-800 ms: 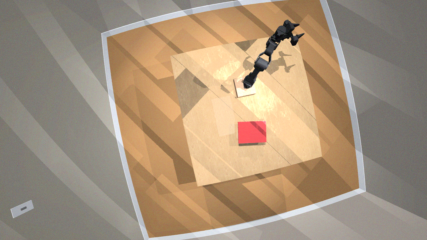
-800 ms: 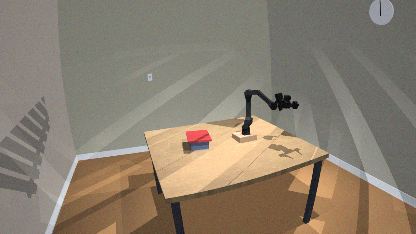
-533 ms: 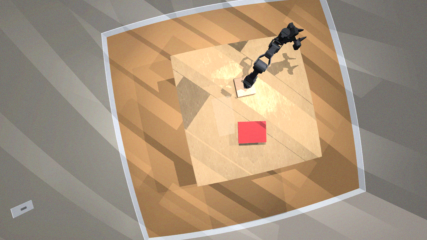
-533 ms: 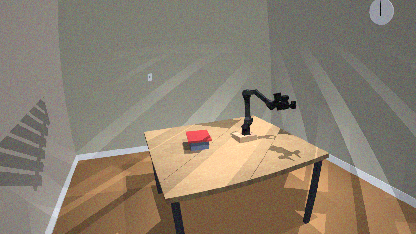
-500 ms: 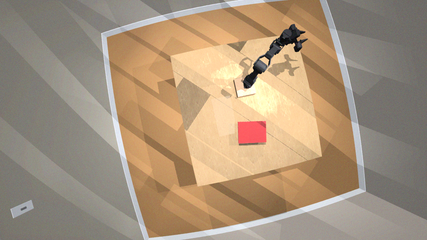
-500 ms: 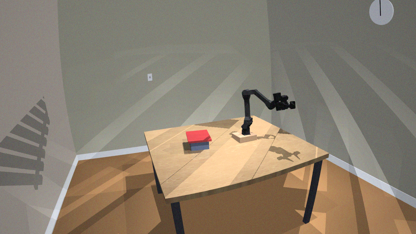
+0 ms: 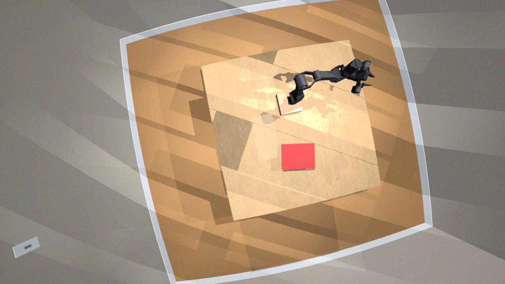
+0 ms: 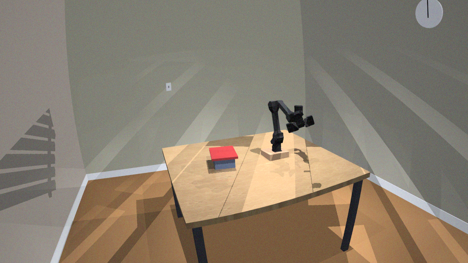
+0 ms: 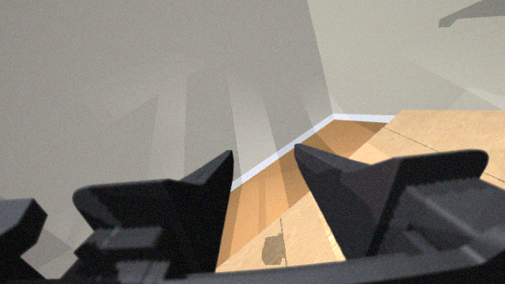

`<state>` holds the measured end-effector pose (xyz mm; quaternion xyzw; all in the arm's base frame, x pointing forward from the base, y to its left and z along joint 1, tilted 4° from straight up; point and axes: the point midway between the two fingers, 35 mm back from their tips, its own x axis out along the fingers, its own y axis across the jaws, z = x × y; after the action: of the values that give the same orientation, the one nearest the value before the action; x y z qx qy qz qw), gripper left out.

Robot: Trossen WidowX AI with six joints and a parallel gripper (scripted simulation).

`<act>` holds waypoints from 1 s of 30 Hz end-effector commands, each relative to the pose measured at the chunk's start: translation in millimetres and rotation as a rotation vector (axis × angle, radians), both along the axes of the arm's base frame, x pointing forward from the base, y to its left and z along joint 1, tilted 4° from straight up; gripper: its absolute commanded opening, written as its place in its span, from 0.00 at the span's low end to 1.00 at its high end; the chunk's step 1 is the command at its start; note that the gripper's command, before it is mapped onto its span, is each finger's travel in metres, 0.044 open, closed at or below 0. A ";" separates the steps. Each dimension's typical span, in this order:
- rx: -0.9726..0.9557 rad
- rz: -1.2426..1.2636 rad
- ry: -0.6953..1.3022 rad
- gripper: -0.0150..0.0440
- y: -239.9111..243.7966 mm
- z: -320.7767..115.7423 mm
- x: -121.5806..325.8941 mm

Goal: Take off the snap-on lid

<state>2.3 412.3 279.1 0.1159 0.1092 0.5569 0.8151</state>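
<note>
tool half open, empty, nr desk's right edge in top cam, red lid well off twd bottom edge imo

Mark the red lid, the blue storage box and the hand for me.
Red lid (image 7: 298, 156) (image 8: 223, 152): top and exterior, upper face.
Blue storage box (image 8: 224, 163): exterior, side wall.
Hand (image 7: 372, 80) (image 8: 301, 125) (image 9: 263, 152): all views, between fingertips.
</note>
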 end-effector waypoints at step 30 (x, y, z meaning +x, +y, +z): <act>0.451 -1.282 0.991 0.65 -321.9 -86.0 293.3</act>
<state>296.1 126.7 205.2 0.5035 0.2592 -0.0552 0.8223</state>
